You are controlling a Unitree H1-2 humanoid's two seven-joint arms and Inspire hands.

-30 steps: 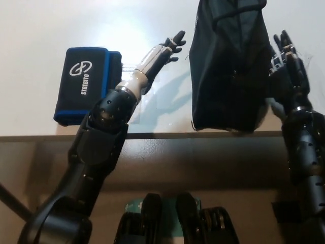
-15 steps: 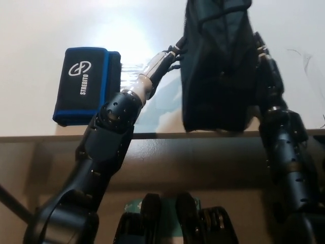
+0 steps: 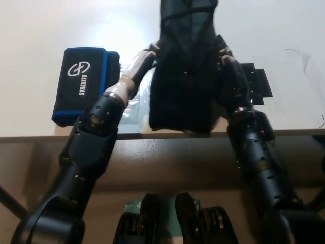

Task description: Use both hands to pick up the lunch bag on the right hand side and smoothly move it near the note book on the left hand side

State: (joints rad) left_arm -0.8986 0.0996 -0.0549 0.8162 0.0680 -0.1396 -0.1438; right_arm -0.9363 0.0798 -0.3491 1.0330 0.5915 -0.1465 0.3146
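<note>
The black lunch bag [image 3: 185, 71] is squeezed between both hands above the white table [image 3: 40, 30], near the table's front edge at picture middle. My left hand [image 3: 150, 51] presses its left side and is mostly in view. On the bag's right side lies my black right hand [image 3: 229, 71], pressed flat against it. The notebook [image 3: 84, 84], black with a blue border and white lettering, lies to the left, a short gap from the bag.
A flat black piece [image 3: 257, 81] lies on the table just right of my right hand. The table's front edge [image 3: 45, 136] runs across the picture, with a brown floor below. A thin thread [image 3: 299, 53] lies at far right.
Both hands pressed against the bag's sides and carried it to the left, toward the notebook. The flat black piece where the bag stood is now uncovered.
</note>
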